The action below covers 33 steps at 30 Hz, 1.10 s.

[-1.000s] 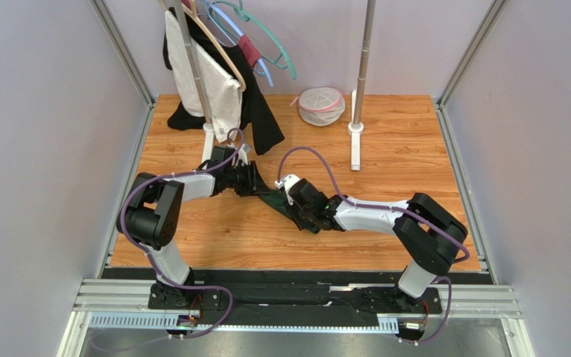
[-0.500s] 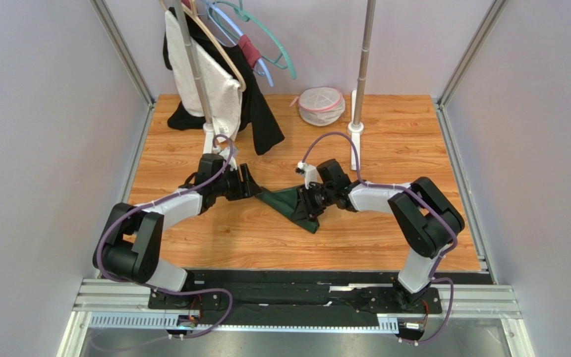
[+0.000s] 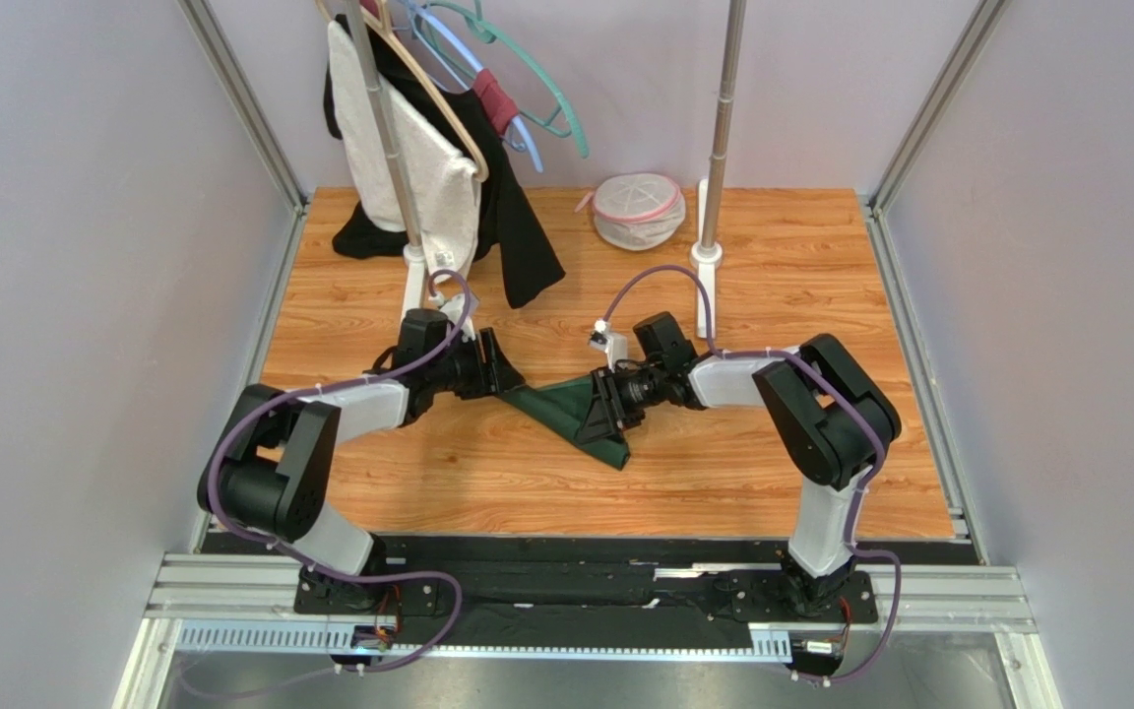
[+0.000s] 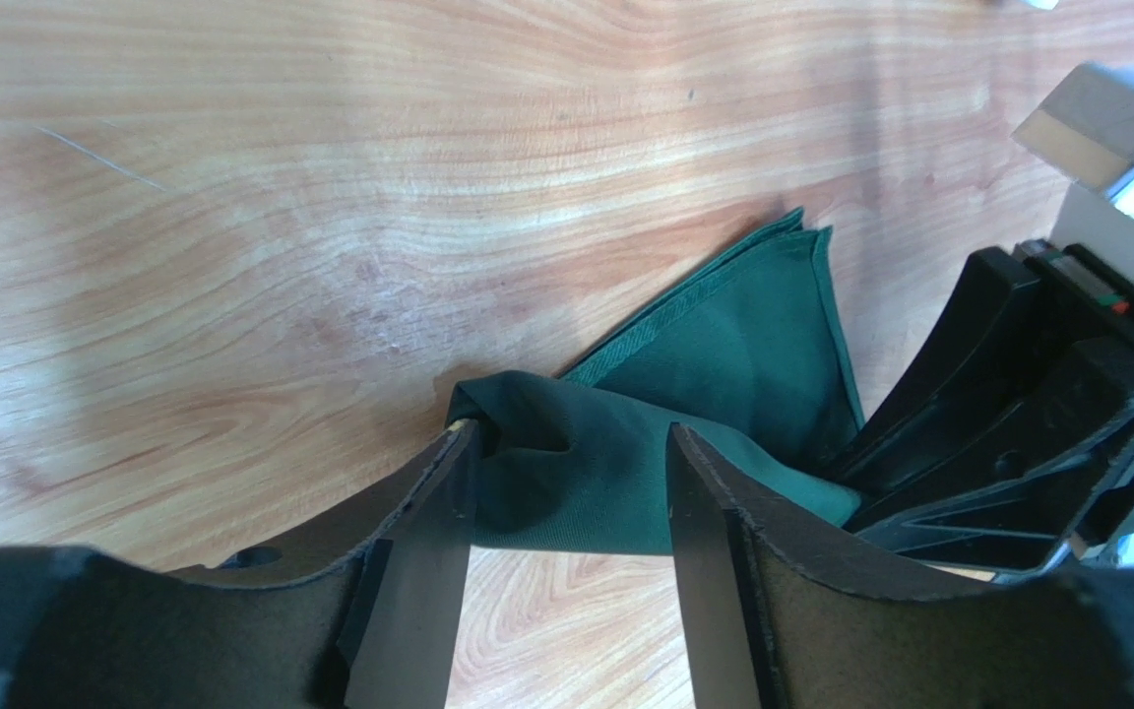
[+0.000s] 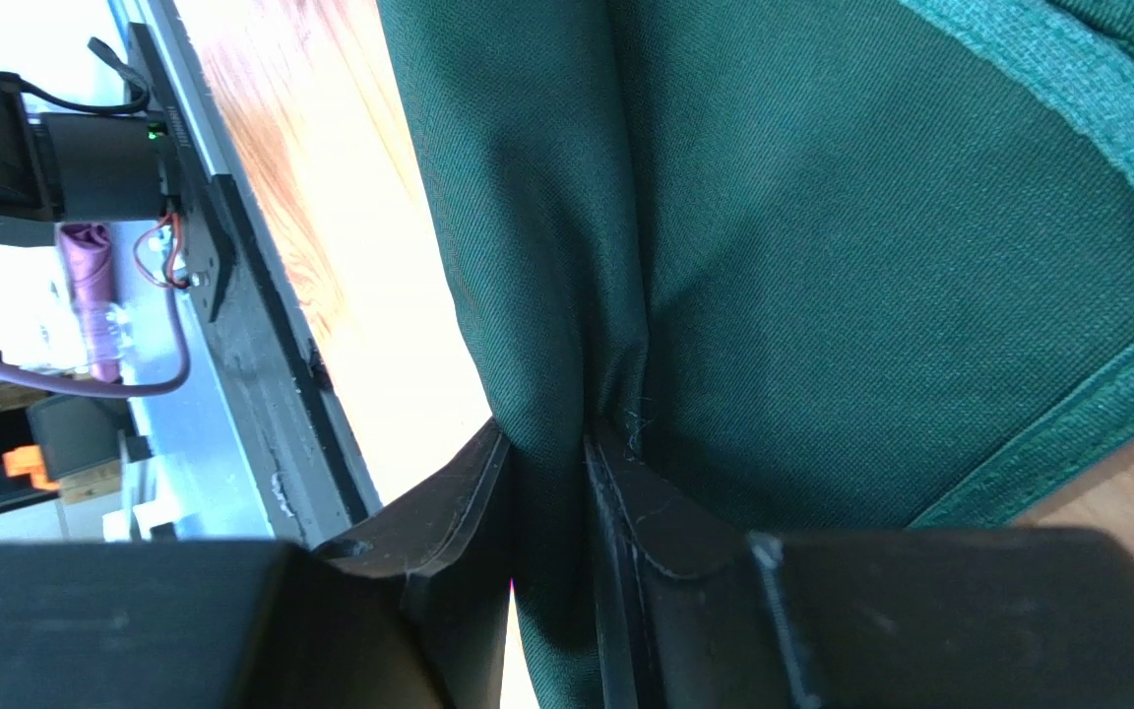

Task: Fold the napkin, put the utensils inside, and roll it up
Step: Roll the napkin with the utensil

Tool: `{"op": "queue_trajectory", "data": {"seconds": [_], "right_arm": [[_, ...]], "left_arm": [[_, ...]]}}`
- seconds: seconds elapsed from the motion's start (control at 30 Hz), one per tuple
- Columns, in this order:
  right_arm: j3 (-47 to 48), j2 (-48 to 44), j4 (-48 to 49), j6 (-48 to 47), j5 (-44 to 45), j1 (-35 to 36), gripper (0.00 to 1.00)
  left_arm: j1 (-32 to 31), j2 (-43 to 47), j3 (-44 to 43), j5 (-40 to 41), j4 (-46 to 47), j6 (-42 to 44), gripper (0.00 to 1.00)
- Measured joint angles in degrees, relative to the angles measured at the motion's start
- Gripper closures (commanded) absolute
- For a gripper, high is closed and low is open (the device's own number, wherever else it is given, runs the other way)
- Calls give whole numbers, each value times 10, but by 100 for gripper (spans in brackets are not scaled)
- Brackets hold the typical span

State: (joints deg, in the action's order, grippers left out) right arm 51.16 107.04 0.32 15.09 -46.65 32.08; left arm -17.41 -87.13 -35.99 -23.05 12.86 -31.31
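The dark green napkin lies crumpled in a rough triangle on the wooden table, stretched between both grippers. My left gripper is at its left corner. In the left wrist view its jaws stand open, with the bunched end of the napkin between the fingertips and bare wood showing behind them. My right gripper is at the napkin's right side. In the right wrist view it is shut on a pinched fold of the napkin. The utensils are out of view.
A clothes rack with hangers and hanging garments stands at the back left. A second pole with its base rises at the back middle, beside a white and pink mesh bag. Frame walls line both sides of the table.
My right gripper has stayed about where it was, and so has the napkin's right side. The left arm has shifted left while its gripper stays at the napkin's left corner.
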Motion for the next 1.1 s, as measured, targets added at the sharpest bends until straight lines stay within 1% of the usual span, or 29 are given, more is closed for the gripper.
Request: {"op": "queue_trajectory", "data": {"seconds": [0.1,0.13,0.17,0.2,0.23,0.3,0.33,0.4,0.5,0.6,0.8,0.9,0.97,1.1], "right_arm": [[6,7,-3,3,-11,-3,71],[7,10,-3,3,-14,-4,69],[10,13,-5,4,-19,-6,67],[12,16,-6,5,-22,-7,60],[13,18,-8,7,-26,-9,55],[18,19,-13,11,-37,-9,47],[21,18,-17,11,-39,-9,46],[28,14,-33,10,-40,-9,42],[37,-1,-67,-3,-16,-5,41],[48,-24,-113,-23,40,-4,40],[52,-102,-181,-54,191,11,40],[52,-140,-184,-68,270,52,40],[52,-158,-181,-80,323,95,40],[52,-163,-171,-106,406,167,40]], "left_arm": [[1,-26,0,-14,10,-3,57],[1,-31,0,-17,12,-5,65],[1,-35,0,-20,14,-5,71],[1,-37,0,-22,17,-8,77],[1,-39,0,-24,19,-9,88],[2,-42,-1,-26,20,-11,96],[2,-46,-4,-28,17,-10,100],[2,-58,-17,-33,10,-7,100],[2,-80,-49,-43,-15,-2,100],[1,-97,-75,-52,-40,4,100],[2,-115,-111,-54,-90,16,100],[2,-118,-124,-54,-113,21,100],[2,-122,-131,-54,-123,22,100],[2,-129,-142,-54,-138,22,100]]}}
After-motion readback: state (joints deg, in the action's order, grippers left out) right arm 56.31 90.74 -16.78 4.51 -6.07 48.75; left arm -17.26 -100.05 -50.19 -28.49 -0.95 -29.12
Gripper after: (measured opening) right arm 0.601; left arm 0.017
